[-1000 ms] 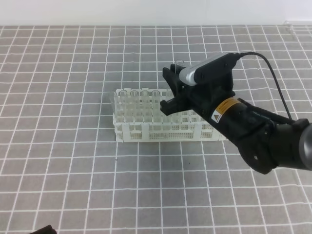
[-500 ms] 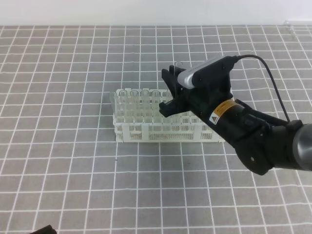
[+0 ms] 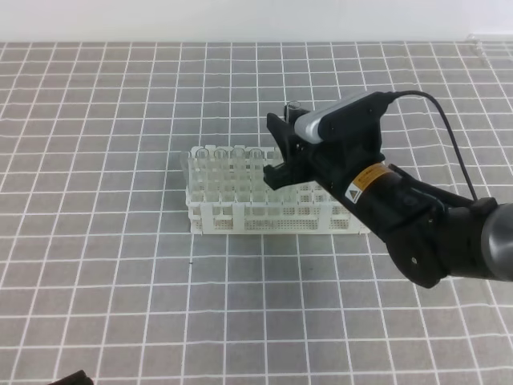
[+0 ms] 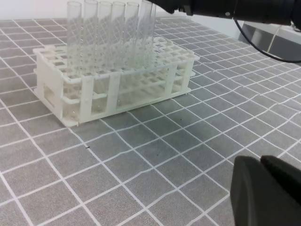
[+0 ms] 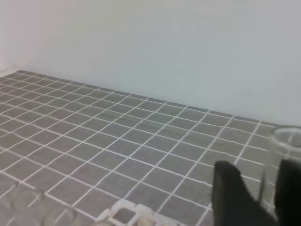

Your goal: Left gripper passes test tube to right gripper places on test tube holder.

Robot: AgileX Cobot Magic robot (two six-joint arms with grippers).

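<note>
The white test tube holder (image 3: 280, 215) lies mid-table with several clear tubes (image 3: 228, 156) upright in its left back holes. Over its middle hangs my right gripper (image 3: 282, 152), and the test tube (image 3: 293, 106) stands upright between its fingers, its lower end down in the holder. In the right wrist view the test tube (image 5: 282, 155) sits between the fingers (image 5: 230, 193) of my right gripper (image 5: 261, 188) with a small gap on the left, so the jaws are open. My left gripper (image 4: 261, 165) is shut and empty, low and well short of the holder (image 4: 113, 94), looking at the test tube (image 4: 146, 33).
Grey tiled matting with white lines covers the whole table. A white wall runs along the far edge. The right arm's black cable (image 3: 453, 136) arcs above the table at the right. A black sliver of the left arm (image 3: 72, 377) shows at the bottom left.
My right gripper has sunk slightly with the test tube toward the holder, and its jaws have parted a little. The left gripper has stayed still.
</note>
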